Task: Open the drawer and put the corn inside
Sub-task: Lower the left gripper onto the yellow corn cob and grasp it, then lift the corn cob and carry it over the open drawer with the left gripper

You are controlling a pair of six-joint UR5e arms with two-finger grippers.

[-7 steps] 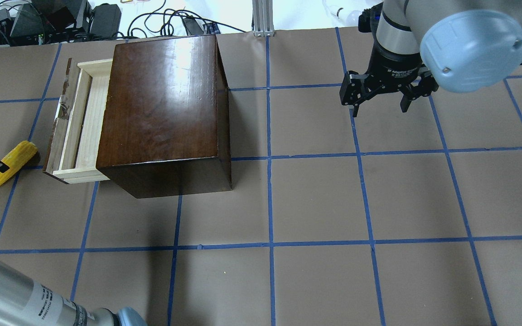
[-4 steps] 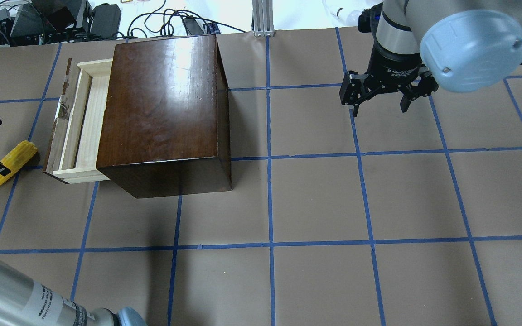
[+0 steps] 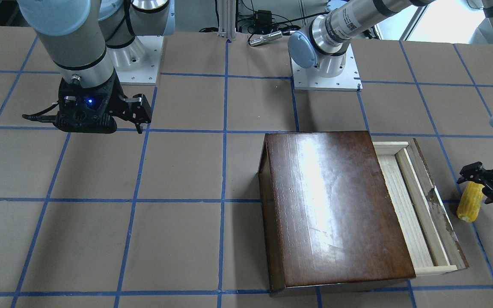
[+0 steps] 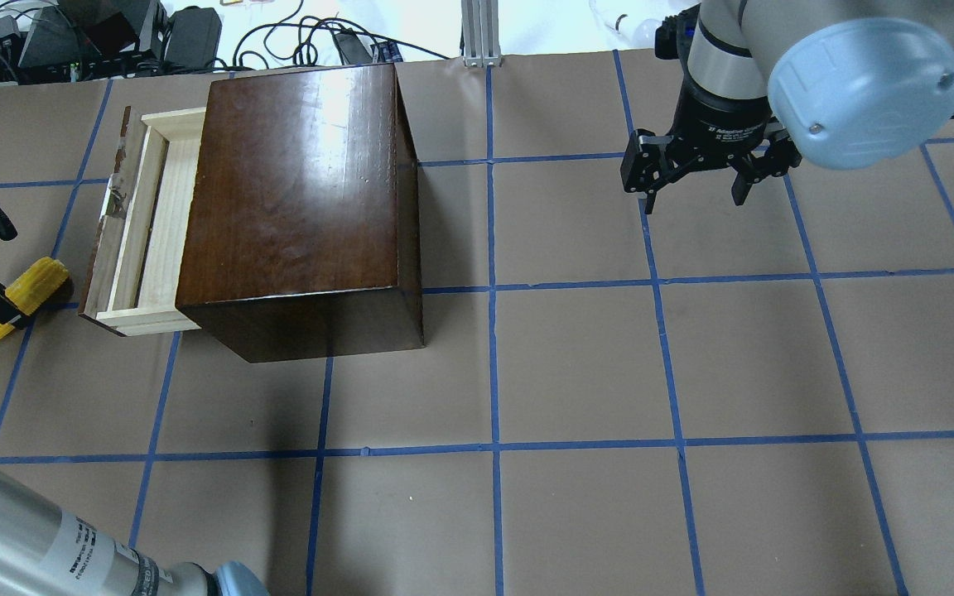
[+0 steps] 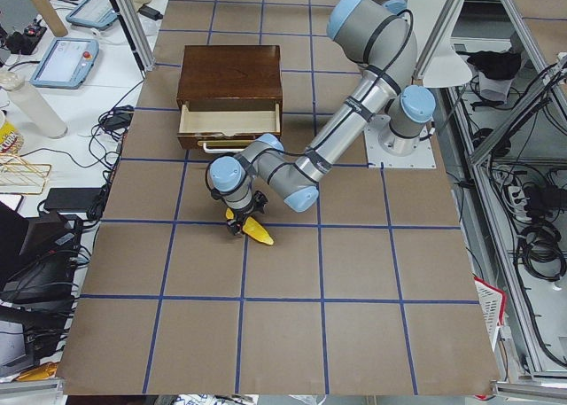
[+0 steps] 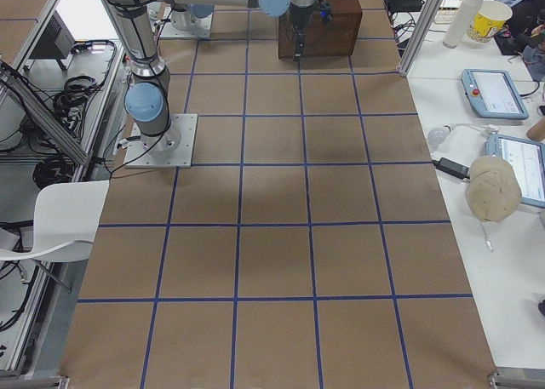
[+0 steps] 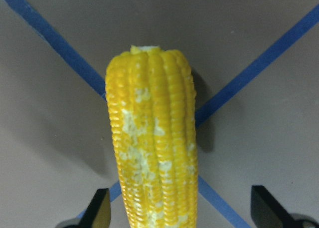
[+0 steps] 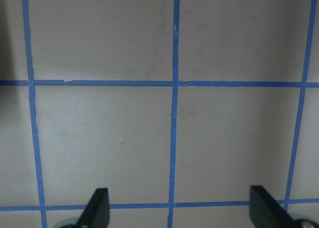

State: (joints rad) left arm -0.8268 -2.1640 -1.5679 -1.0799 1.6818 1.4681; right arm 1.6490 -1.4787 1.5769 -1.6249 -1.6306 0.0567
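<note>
Corn (image 7: 152, 138) lies between the left gripper's (image 7: 182, 212) spread jaws.

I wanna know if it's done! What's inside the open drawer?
The shallow pale-wood drawer shows only bare boards. Its back part hides inside the glossy dark-brown wooden box. The small yellow toy corn cob lies outside it.

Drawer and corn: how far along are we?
Done: the pale-wood drawer with dark front is pulled open. In hand: the left gripper's open fingers straddle the bumpy yellow toy corn cob, which lies on the table. Left: grip, lift, drop it inside.
</note>
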